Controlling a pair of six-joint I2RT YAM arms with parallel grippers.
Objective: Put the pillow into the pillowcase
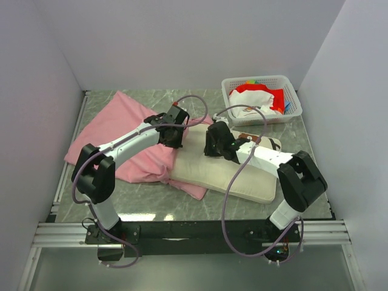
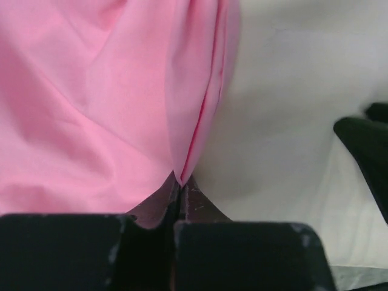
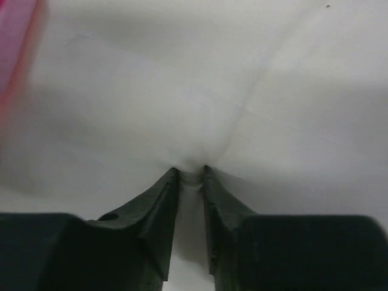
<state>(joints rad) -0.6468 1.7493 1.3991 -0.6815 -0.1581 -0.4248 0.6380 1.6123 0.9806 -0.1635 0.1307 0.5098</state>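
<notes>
The pink pillowcase (image 1: 124, 130) lies wrinkled on the left of the table, and its right edge overlaps the cream pillow (image 1: 242, 179), which lies flat in the middle. My left gripper (image 1: 171, 136) is at that edge, shut on a thin fold of the pillowcase (image 2: 109, 91), with the left gripper (image 2: 180, 180) tips meeting at the fold. The pillow (image 2: 291, 91) lies just beside it. My right gripper (image 1: 212, 147) presses down on the pillow's upper face. In the right wrist view the right gripper (image 3: 189, 173) pinches a small ridge of the pillow (image 3: 182, 79). The bear print is partly hidden.
A white plastic basket (image 1: 290, 82) holding red and white cloth stands at the back right. Grey walls close in the table on three sides. The right arm's black fingers (image 2: 364, 142) show at the right edge of the left wrist view.
</notes>
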